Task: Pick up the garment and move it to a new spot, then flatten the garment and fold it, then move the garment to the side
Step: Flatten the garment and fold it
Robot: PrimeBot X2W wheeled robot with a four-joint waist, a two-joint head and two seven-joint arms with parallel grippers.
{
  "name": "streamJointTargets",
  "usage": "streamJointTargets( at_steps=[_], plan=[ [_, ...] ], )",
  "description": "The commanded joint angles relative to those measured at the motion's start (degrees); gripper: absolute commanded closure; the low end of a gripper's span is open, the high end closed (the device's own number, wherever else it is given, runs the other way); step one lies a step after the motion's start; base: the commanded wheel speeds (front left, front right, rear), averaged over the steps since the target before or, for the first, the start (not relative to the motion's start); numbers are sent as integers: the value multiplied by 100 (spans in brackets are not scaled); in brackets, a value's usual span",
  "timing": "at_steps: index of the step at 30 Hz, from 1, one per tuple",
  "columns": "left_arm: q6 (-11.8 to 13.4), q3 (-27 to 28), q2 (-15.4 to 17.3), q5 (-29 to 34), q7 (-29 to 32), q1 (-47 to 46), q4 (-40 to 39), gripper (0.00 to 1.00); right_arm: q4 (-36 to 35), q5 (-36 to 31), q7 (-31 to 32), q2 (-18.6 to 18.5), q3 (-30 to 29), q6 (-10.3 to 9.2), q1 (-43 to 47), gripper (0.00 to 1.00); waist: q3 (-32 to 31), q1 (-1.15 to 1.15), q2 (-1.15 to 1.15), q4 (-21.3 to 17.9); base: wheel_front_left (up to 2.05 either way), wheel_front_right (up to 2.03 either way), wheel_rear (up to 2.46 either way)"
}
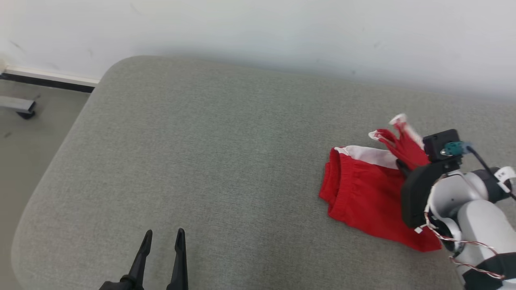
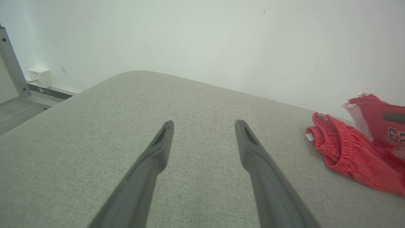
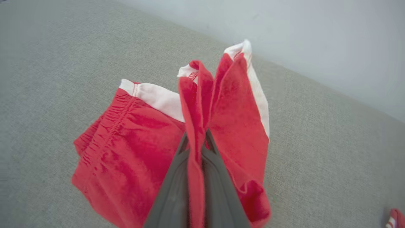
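— Grey fabric-covered surface: where do we find the red-and-white fabric shorts?
— Toward its right side, one fold pinched between our right gripper fingers; our left gripper hovers, jaws wide.

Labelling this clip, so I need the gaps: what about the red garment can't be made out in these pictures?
Head view: the right forearm hides part of the garment and the pinch point.
Left wrist view: the right edge cuts off the garment's print; unreadable.
Right wrist view: a red-and-white scrap at the bottom-right corner, cut off; unidentifiable.
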Motion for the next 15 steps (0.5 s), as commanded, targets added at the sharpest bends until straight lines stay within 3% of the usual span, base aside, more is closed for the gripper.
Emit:
streamJointTargets(
  at_steps=[1, 15],
  plan=[
    [14, -17, -8, -20, -14, 80, 11, 0, 101, 48, -47, 84, 109, -17, -105, 100, -29, 1, 0, 122, 0, 0, 0],
    [70, -103, -8, -100, -13, 112, 3, 0, 1116, 112, -423, 522, 590, -17, -478, 100, 14, 1, 0, 479, 0, 0, 0]
  ],
)
